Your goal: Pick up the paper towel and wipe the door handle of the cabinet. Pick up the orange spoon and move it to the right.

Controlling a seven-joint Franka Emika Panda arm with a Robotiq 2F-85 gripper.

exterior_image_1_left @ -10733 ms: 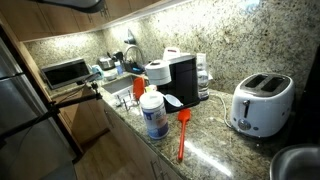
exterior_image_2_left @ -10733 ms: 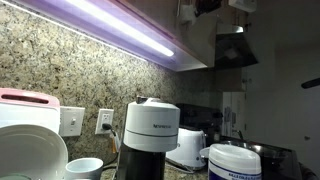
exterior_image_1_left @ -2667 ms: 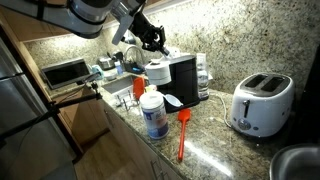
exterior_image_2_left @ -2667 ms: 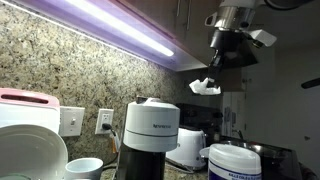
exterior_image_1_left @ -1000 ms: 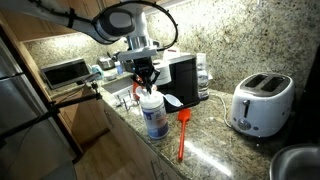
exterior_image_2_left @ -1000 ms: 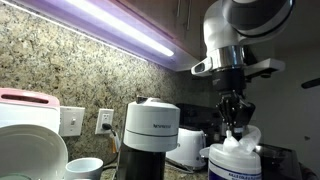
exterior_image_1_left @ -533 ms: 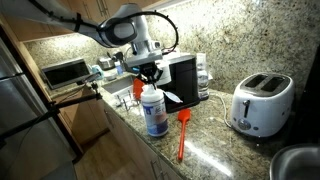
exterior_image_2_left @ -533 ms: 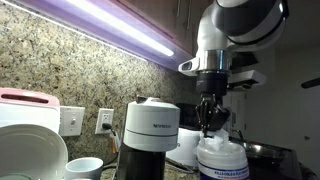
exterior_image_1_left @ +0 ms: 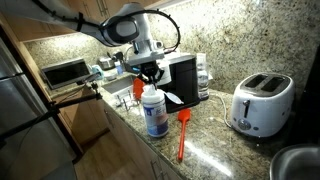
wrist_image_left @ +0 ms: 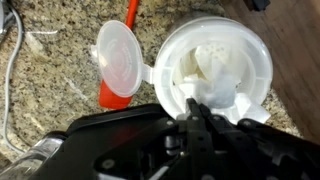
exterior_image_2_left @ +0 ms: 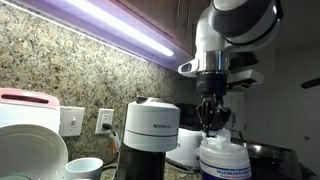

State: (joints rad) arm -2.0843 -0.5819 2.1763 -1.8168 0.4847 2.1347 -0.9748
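My gripper (exterior_image_1_left: 152,80) hangs straight down over a white cylinder with a blue label (exterior_image_1_left: 155,113) near the counter's front edge. Its jaws are shut on the crumpled white paper towel (wrist_image_left: 210,65) at the cylinder's open top (wrist_image_left: 262,62). An exterior view shows the fingertips of the gripper (exterior_image_2_left: 212,128) buried in the towel's tuft (exterior_image_2_left: 226,136). The orange spoon (exterior_image_1_left: 182,132) lies on the counter just beside the cylinder. In the wrist view the cylinder's flipped-open lid (wrist_image_left: 120,58) covers part of the spoon (wrist_image_left: 129,12). The cabinet's door handle is in view.
A black coffee machine (exterior_image_1_left: 183,78) stands right behind the cylinder, and it fills the foreground in an exterior view (exterior_image_2_left: 150,135). A white toaster (exterior_image_1_left: 260,103) sits further along the granite counter (exterior_image_1_left: 215,140). A toaster oven (exterior_image_1_left: 65,72) stands at the far end.
Over the last second my gripper has come down with the paper towel onto the cylinder's open top. The cylinder has shifted slightly. In the last half second almost nothing has moved.
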